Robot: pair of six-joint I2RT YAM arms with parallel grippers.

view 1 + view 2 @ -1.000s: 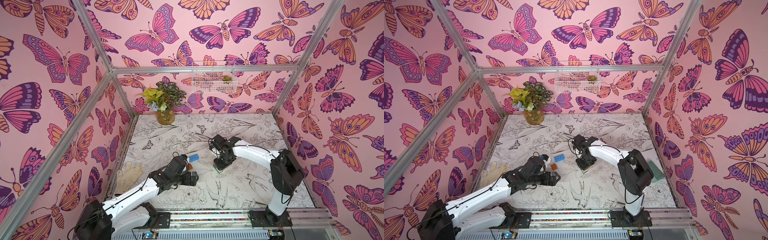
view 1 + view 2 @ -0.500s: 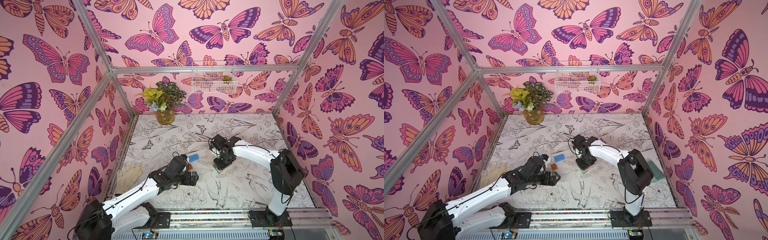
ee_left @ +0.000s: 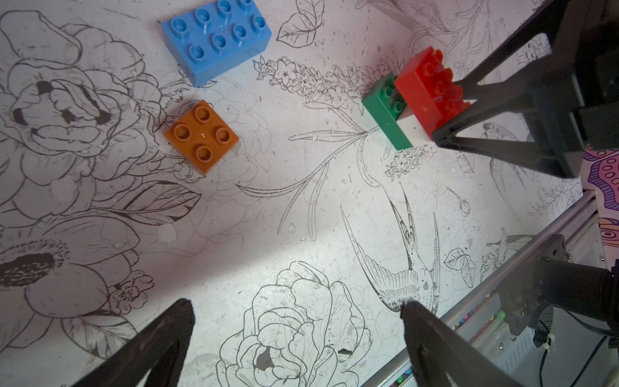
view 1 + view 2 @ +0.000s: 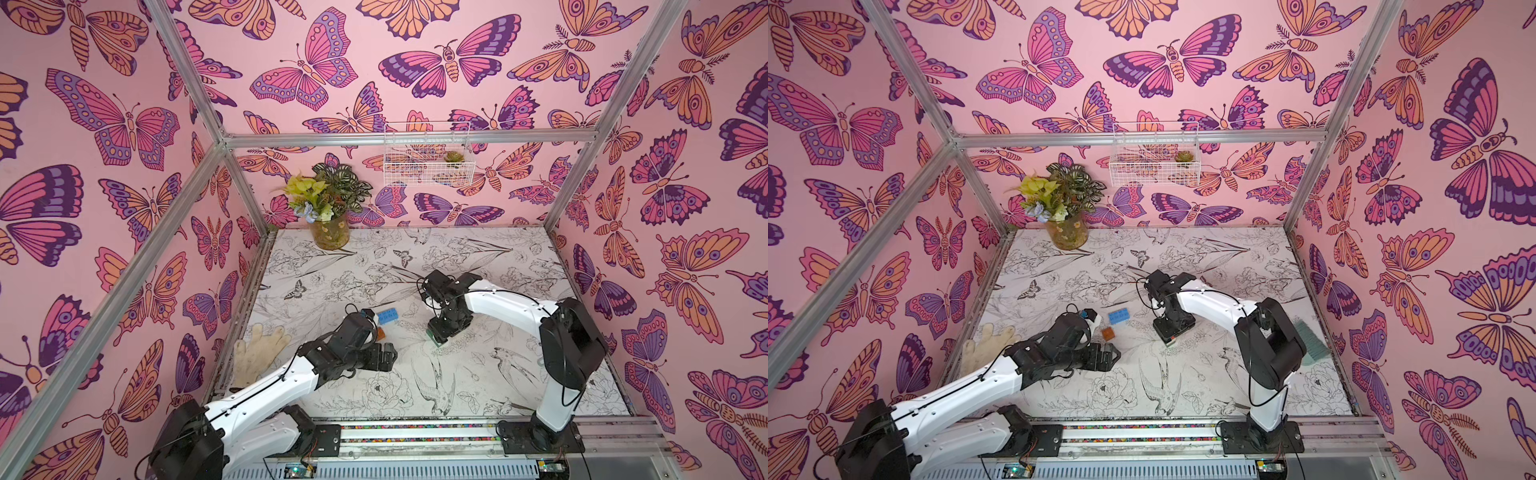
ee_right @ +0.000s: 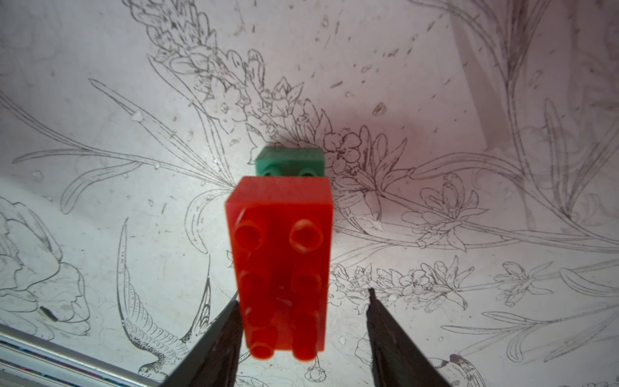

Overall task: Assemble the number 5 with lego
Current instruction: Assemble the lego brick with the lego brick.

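Top views: a butterfly-walled cell is shown w/ 2 white arms over a floral-print table [image 4: 478, 257]. The R gripper [image 4: 439, 337] is pointed down onto a small lego stack near table centre; only an edge of the green brick [image 4: 432, 342] is seen under it. The blue brick [image 4: 387, 316] and orange brick [image 4: 381, 333] lie loose just beside the L gripper [image 4: 386, 359]. Vs. 1 s ago, no shift in arms or bricks can be made out.

L wrist view: 3 bricks are seen joined. The green brick is at the bottom, the white brick [image 3: 413, 125] on it, the red brick [image 3: 425, 87] on top. The blue and orange bricks sit studs-up, apart from the stack. The L jaws are spread wide, nothing between them.

R wrist view: the red brick is seen from above between the R jaws. 1 finger [image 5: 217, 335] sits at its side; the other stands clear, w/ table showing in the gap. The grip is released.
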